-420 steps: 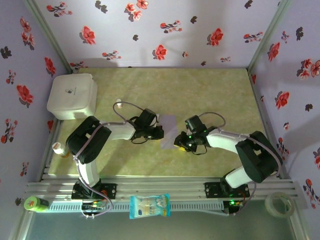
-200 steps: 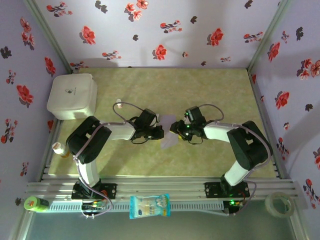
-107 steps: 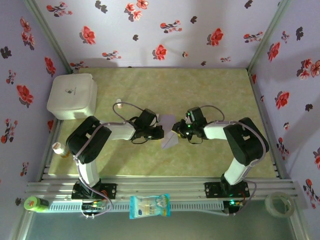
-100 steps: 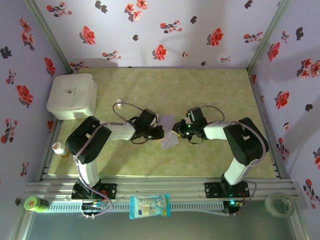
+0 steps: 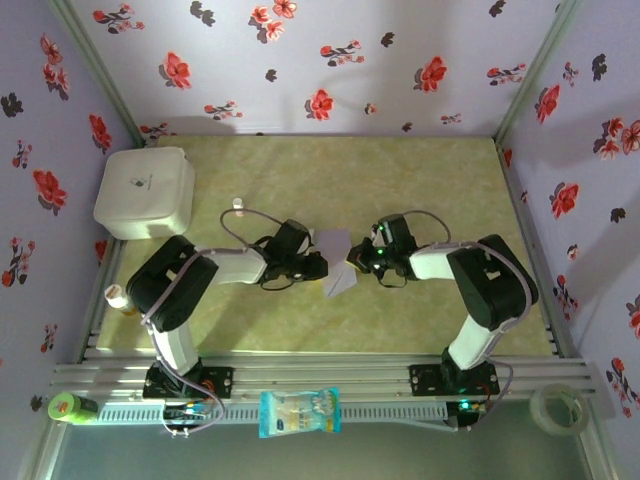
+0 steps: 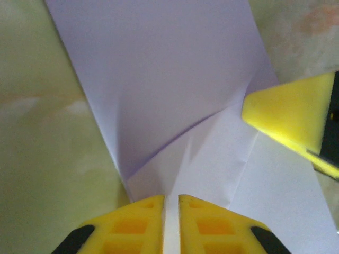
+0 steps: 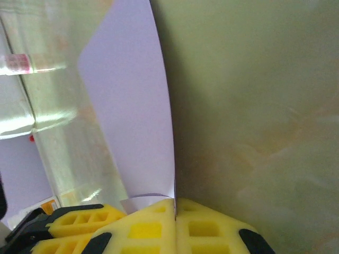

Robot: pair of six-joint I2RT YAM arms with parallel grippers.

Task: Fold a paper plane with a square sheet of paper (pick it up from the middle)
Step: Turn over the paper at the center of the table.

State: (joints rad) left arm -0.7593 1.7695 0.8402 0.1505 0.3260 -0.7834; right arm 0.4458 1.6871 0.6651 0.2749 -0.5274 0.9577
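Left wrist view, nearest first: at its bottom edge the left gripper (image 6: 170,205) has its yellow jaws a thin slit apart. The near edge of the square sheet of paper (image 6: 169,79) runs into that slit, but I cannot tell whether the jaws pinch it or merely flank it. Beyond the fingers the pale-lilac sheet is already creased, with one corner flap turned over on a diagonal. My reading is that an early nose fold is under way, with the left side anchoring the sheet while the other arm works the flap.

Right wrist view: the right gripper (image 7: 175,203) is closed tight, its pads meeting on the sheet's edge. The paper rises from that seam as a curved standing flap over the green table (image 7: 254,106). Holding it by the edge like that probably lets the arm swing the flap across and lay it down.

From above, both grippers meet at the table's middle with the sheet between them, apparently lifted partly off the surface. Farther back on the left, the white rounded box (image 5: 145,192) sits well apart from them.
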